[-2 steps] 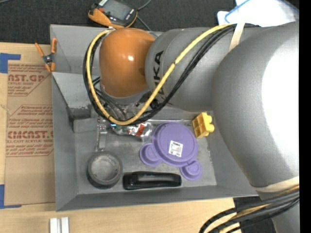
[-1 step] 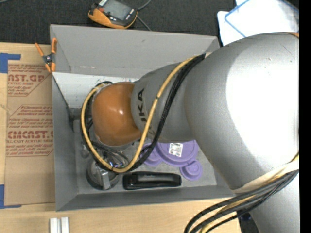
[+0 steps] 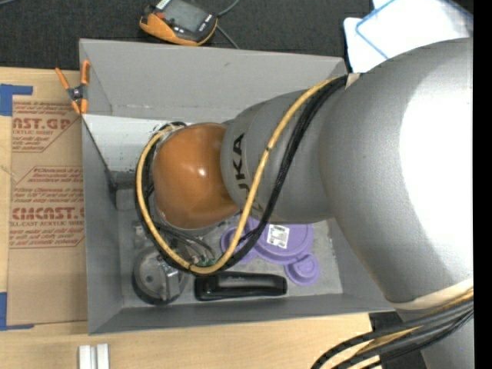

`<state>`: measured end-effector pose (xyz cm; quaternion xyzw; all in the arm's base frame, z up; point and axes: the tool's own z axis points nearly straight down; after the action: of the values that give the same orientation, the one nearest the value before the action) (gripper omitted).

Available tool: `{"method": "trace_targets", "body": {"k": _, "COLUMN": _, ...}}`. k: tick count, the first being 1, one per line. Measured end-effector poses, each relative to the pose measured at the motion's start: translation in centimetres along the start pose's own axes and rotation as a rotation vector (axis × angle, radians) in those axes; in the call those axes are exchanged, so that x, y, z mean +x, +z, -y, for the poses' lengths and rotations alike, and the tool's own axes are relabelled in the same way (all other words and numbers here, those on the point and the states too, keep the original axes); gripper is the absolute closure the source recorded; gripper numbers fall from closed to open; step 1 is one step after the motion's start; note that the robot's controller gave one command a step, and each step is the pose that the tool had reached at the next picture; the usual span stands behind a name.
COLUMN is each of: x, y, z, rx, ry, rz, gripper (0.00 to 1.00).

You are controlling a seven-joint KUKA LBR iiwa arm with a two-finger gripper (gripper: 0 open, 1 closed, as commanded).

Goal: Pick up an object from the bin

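1. Grey metal bin (image 3: 100,283) is seen from above, crossed from the right by the arm (image 3: 384,167), whose orange wrist cover (image 3: 188,175) and cables (image 3: 265,167) are held low inside the walls.
2. Under that cover the claw (image 3: 165,246) is largely masked. How far it is open cannot be told, and nothing is seen to be held in it.
3. Three things are seen close to the claw. A round grey metal piece (image 3: 154,279) lies just beside it, toward the bin's near wall. A black handle-shaped piece (image 3: 238,287) lies near it on the arm's side. A purple flat lid (image 3: 296,264) with a white label lies beyond that, partly under the arm.
4. The step in hand is judged to be the descent onto a target, with no grasp yet made. The round grey piece is judged the likeliest candidate, being nearest, though this cannot be confirmed.
5. For the next move, the claw must be centred over one thing, closed on it and lifted straight up. The bin's near corner is close by, so a wall may be struck or the neighbouring black piece dragged along.
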<state>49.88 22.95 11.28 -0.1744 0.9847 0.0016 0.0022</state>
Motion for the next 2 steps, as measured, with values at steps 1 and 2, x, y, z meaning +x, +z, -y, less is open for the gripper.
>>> {"method": "trace_targets", "body": {"k": 1, "x": 0.8, "y": 1.2, "z": -1.6, "rx": 0.000, "ry": -0.292, "rz": 0.002, "gripper": 0.00}}
{"method": "trace_targets", "body": {"k": 2, "x": -2.8, "y": 4.3, "z": -0.7, "rx": 0.001, "ry": -0.372, "rz": 0.001, "gripper": 0.00}}
